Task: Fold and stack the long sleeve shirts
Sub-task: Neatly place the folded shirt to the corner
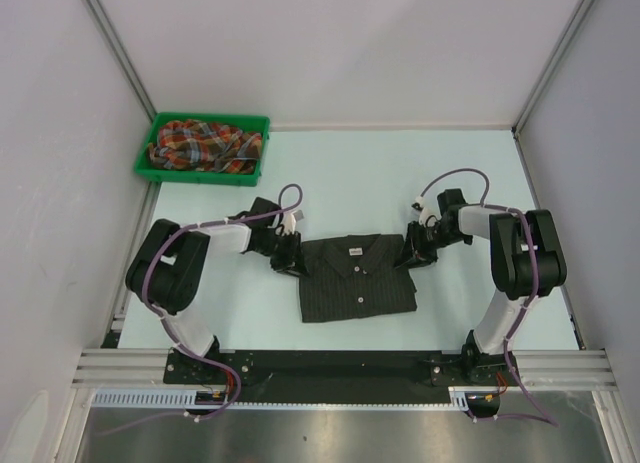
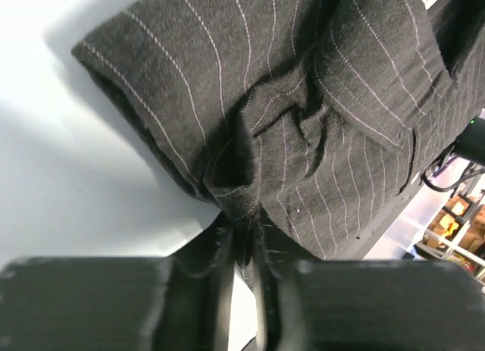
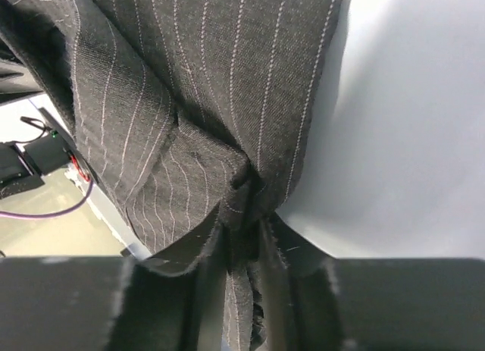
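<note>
From above, the black shirt (image 1: 357, 278) lay flat in the middle of the table (image 1: 470, 183), no sleeves sticking out. The left gripper (image 1: 288, 255) sat at one shoulder, the right gripper (image 1: 413, 251) at the other. The plaid shirt (image 1: 200, 143) was bunched in the green bin (image 1: 200, 178). The left wrist view showed fingers (image 2: 208, 267) pinching black cloth. The right wrist view showed the same pinch. This looked like the sliding step; next, both arms should slide the whole shirt away across the table together
</note>
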Controlling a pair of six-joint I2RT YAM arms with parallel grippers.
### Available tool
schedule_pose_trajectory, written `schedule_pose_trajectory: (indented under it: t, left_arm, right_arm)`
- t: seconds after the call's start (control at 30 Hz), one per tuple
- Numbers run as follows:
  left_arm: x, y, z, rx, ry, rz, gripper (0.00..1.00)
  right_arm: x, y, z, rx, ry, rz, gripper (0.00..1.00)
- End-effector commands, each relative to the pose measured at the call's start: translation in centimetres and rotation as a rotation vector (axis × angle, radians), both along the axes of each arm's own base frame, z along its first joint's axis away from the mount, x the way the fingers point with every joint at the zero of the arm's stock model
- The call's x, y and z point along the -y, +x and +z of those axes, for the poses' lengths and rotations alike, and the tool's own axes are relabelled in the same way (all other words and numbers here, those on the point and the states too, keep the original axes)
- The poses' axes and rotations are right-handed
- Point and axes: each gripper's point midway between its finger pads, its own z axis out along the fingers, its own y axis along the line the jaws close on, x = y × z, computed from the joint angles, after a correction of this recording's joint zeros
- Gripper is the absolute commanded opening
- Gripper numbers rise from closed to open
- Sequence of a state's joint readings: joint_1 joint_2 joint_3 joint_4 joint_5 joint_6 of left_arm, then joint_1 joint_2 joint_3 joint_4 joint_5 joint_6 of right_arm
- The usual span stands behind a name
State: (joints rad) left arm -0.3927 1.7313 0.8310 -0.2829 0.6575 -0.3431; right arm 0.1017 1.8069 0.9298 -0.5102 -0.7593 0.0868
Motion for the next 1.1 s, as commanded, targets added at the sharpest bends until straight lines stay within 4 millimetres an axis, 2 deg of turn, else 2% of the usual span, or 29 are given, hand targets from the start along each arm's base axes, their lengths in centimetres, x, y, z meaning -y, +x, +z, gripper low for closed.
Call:
schedule_pose_trajectory:
  t: [0.0,0.03,0.1,0.17,0.2,0.27,0.3,0.33,0.4,0.43,0.47,0.5,0.53,0.6,0.63,0.67,0.7,0.73,0.77,0.8,0.83,0.87,0.9,0.93,0.97,1.07]
  left_arm:
    - [0.1,2.2,-0.6,0.073,0.039,0.006,0.11]
    - [0.1,2.5,-0.4,0.083,0.046,0.007,0.01]
    - [0.1,3.8,0.3,0.137,0.055,0.005,0.00]
    - [0.0,5.4,1.0,0.183,0.073,0.012,0.00]
    - [-0.1,6.0,0.8,0.195,0.086,0.007,0.00]
    - [-0.3,8.4,1.5,0.248,0.103,0.028,0.00]
    - [-0.3,9.3,1.6,0.273,0.115,0.025,0.00]
    - [-0.5,10.1,1.0,0.275,0.138,0.025,0.00]
    - [-0.1,13.1,2.4,0.357,0.149,0.012,0.00]
    - [-0.1,13.8,1.5,0.347,0.167,0.003,0.00]
    - [0.1,16.2,2.6,0.408,0.177,0.015,0.00]
    - [0.0,17.2,2.5,0.428,0.199,-0.003,0.00]
    - [0.1,19.6,2.9,0.470,0.208,0.009,0.00]
    - [-0.2,22.3,3.2,0.527,0.238,0.026,0.00]
    - [-0.1,24.8,5.1,0.592,0.227,0.055,0.00]
    - [0.0,25.8,4.2,0.594,0.232,0.057,0.00]
    - [-0.2,27.2,4.5,0.629,0.257,0.060,0.00]
    - [0.0,29.4,6.4,0.680,0.258,0.077,0.00]
    - [0.0,30.3,5.6,0.681,0.267,0.075,0.00]
    - [0.1,31.2,5.6,0.693,0.264,0.079,0.00]
    - [0.3,33.1,7.7,0.746,0.251,0.099,0.00]
    - [0.4,33.8,6.3,0.737,0.258,0.093,0.00]
    - [0.5,34.7,6.8,0.762,0.256,0.099,0.00]
    - [0.8,36.0,8.4,0.813,0.245,0.112,0.00]
    - [1.0,36.6,8.6,0.826,0.237,0.123,0.00]
    - [1.5,38.4,9.1,0.878,0.205,0.179,0.00]
  right_arm:
    - [0.3,2.3,-1.4,0.074,-0.052,-0.035,0.14]
    - [0.4,2.8,-1.3,0.090,-0.057,-0.042,0.09]
    - [0.8,4.3,-0.7,0.149,-0.067,-0.068,0.00]
    - [1.2,5.5,-0.5,0.192,-0.088,-0.075,0.00]
    - [1.2,7.0,0.1,0.238,-0.094,-0.076,0.00]
    - [1.6,8.7,0.3,0.273,-0.113,-0.084,0.00]
    - [1.7,10.6,0.7,0.312,-0.120,-0.087,0.00]
    - [1.8,11.6,0.9,0.338,-0.125,-0.085,0.00]
    - [2.2,13.9,0.6,0.388,-0.158,-0.077,0.00]
    - [2.1,16.0,1.6,0.439,-0.162,-0.079,0.00]
    - [2.2,17.2,1.8,0.467,-0.174,-0.079,0.00]
    - [2.3,19.2,2.1,0.503,-0.183,-0.081,0.00]
    - [2.4,20.3,2.3,0.523,-0.194,-0.089,0.00]
    - [2.5,22.6,2.7,0.574,-0.203,-0.101,0.00]
    - [2.5,24.6,3.1,0.606,-0.202,-0.118,0.00]
    - [2.5,25.7,3.3,0.619,-0.201,-0.125,0.00]
    - [2.6,26.7,3.6,0.633,-0.202,-0.134,0.00]
    - [2.6,28.5,4.0,0.653,-0.198,-0.156,0.00]
    - [2.6,29.3,4.3,0.662,-0.196,-0.163,0.00]
    - [2.6,30.0,4.3,0.667,-0.196,-0.165,0.00]
    - [2.9,30.9,3.0,0.655,-0.208,-0.172,0.00]
    - [2.8,32.4,4.6,0.690,-0.200,-0.175,0.00]
    - [2.9,33.1,4.6,0.697,-0.199,-0.178,0.00]
    - [3.0,33.7,4.8,0.710,-0.195,-0.181,0.00]
    - [3.0,35.1,5.6,0.750,-0.190,-0.197,0.00]
    - [3.4,37.1,6.1,0.839,-0.207,-0.212,0.00]
